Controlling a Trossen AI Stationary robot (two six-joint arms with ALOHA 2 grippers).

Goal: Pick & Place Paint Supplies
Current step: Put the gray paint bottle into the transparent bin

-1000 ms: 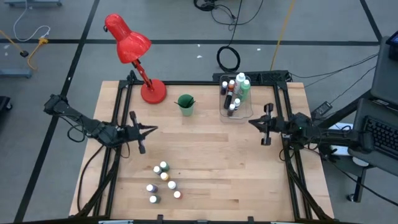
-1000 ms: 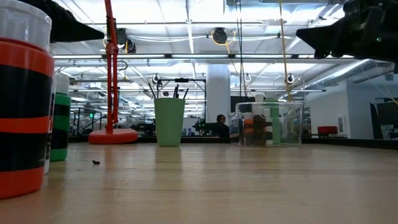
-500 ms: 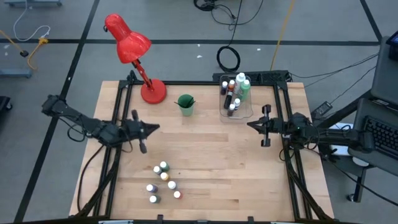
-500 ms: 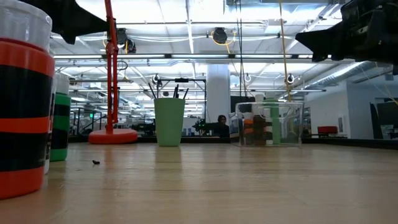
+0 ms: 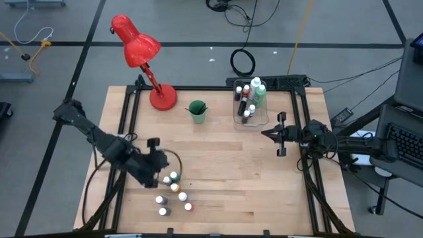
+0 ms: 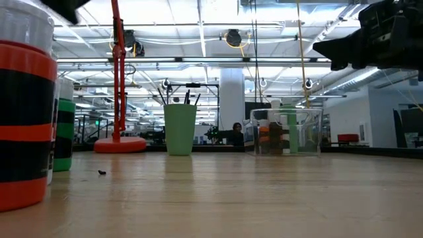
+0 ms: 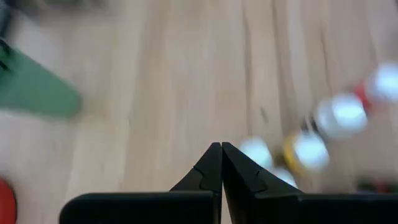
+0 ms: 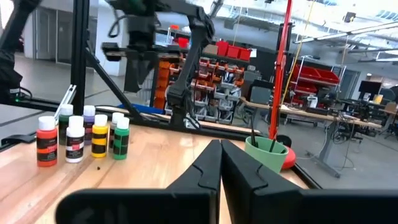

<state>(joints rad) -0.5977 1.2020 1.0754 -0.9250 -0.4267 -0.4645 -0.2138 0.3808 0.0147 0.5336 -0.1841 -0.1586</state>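
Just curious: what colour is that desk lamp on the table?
Bright red, lamp shade and base alike; the high view shows it best.

My left arm reaches in from the left edge of the bench toward its near middle, elbow bent, and my left hand [image 5: 160,162] hangs there with its two fingers pressed together. My right arm lies level along the right side, my right hand [image 5: 280,134] pointing left, its fingers likewise closed tip to tip.

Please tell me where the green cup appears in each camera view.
High view: green cup, between the red lamp and the clear bin.
Low view: centre, right of the lamp's base.
Left wrist view: blurred green shape.
Right wrist view, beside the lamp's pole.
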